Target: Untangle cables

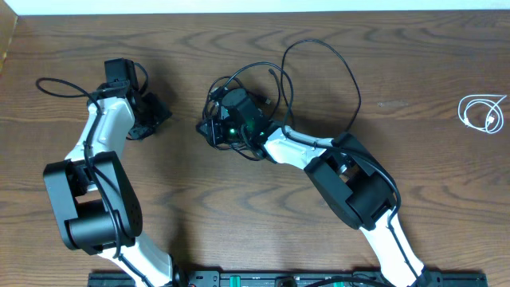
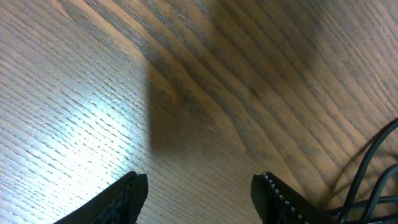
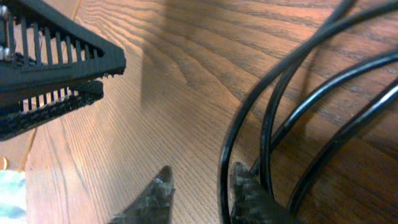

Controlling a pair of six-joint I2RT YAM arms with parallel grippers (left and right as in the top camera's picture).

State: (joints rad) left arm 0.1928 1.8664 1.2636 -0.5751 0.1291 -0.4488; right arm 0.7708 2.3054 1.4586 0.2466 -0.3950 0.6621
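Wood-grain table (image 1: 414, 159). White cable (image 1: 482, 112) coiled far right, well apart: likely done. Black cables (image 3: 267, 137) knotted at centre, yet to separate. Left gripper (image 2: 199, 186) agape, empty. Right gripper (image 3: 199, 193) narrowly parted around one black strand, unclamped.

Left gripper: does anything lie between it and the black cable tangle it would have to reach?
Nothing visible does. In the overhead view, only bare table separates the left gripper from the black cable tangle. The right gripper is down on the tangle itself, one strand running between its fingers.
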